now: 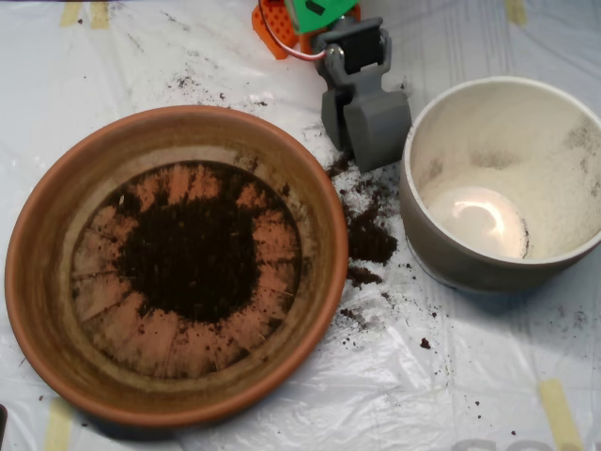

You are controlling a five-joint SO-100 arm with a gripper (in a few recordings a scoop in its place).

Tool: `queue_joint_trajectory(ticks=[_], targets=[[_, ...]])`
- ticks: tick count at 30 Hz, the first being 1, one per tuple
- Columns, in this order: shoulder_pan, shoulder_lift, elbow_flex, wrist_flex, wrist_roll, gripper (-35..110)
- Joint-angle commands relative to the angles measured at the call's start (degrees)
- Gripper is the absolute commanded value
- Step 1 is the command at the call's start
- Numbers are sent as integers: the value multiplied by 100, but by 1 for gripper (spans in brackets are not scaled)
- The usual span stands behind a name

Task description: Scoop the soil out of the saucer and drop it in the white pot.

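Plastic sheet (451, 395): soil (192, 249) fills saucer (56, 188); pot (498, 178) beside it empty; scoop (366, 141) between, partly open. Transfer pending.

Makeshift robot test bench, hobby or lab setup, not garden. Tabletop wrapped in crinkled clear plastic sheet (451, 376), held down by yellowish tape strips (560, 413) at edges: spill protection. Orange and green 3D-printed arm parts (291, 19) with exposed wires at top edge, grey scoop (371, 127) attached. 1 terracotta saucer (56, 216) and 1 white pot (451, 258) as props; loose soil (368, 240) scattered on plastic between them.
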Motion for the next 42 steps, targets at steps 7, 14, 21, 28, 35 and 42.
queue_joint_trajectory(ticks=[7,14,21,28,35,42], targets=[[659,422,-1740,413,53,25],[1441,-325,-1881,211,378,28],[2496,-2435,-2681,-413,229,31],[2698,-4113,-3401,-686,202,32],[2725,-4623,-3437,-1011,158,38],[2962,-6337,-4491,-791,308,40]])
